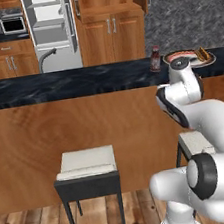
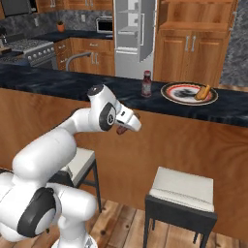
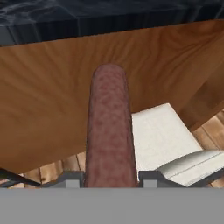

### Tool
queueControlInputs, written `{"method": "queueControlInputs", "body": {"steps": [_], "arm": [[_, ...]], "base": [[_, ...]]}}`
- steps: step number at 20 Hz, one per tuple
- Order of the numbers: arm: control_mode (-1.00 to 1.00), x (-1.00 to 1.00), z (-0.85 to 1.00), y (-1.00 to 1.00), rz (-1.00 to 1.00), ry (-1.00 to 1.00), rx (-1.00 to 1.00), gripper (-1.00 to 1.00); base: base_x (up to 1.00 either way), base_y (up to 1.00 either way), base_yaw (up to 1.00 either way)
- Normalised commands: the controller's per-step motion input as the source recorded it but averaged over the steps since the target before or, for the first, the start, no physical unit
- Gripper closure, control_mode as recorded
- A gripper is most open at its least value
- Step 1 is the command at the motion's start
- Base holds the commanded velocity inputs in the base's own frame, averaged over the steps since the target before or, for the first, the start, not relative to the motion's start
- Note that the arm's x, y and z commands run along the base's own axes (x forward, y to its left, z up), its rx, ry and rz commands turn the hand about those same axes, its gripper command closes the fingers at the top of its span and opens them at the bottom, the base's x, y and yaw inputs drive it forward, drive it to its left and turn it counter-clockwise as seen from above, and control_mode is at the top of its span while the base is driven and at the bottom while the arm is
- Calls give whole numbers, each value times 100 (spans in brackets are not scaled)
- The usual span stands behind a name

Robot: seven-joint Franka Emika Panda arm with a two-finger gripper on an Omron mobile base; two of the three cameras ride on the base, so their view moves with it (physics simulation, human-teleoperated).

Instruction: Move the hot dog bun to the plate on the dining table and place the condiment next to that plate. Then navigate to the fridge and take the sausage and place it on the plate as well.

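A: Sausage (image 3: pixel 109 127) check, where's it at?

B: Clamped lengthwise between the gripper (image 3: pixel 109 178) fingers, sticking out in front of the wood side of the dining table (image 2: pixel 160 140), below the black top.

A: And the rest?

B: Hot dog bun (image 2: pixel 203 92) lies on the plate (image 2: pixel 181 94) up on the table, condiment (image 2: pixel 146 84) bottle upright just beside it. Fridge (image 2: pixel 131 34) stands open behind. Stool (image 2: pixel 181 191) sits below.

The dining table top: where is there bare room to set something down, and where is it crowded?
The dining table is bare along its long stretch left of the condiment. It is crowded at the right, where the plate carries the hot dog bun, bottle close beside it.
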Motion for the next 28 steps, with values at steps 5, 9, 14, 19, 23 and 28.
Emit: {"method": "queueControlInputs", "body": {"steps": [5,9,14,19,23,28], "arm": [[-100,7,49,-57,0,-35,7,100],[-100,0,28,-47,0,-35,0,100],[-100,5,28,-13,0,-18,-4,100],[-100,25,53,-9,0,-2,-5,100],[-100,19,54,-17,0,0,-1,100],[-100,37,36,-19,0,10,0,100]], "base": [[0,0,0],[0,0,0],[0,0,0],[0,0,0],[0,0,0],[0,0,0]]}}
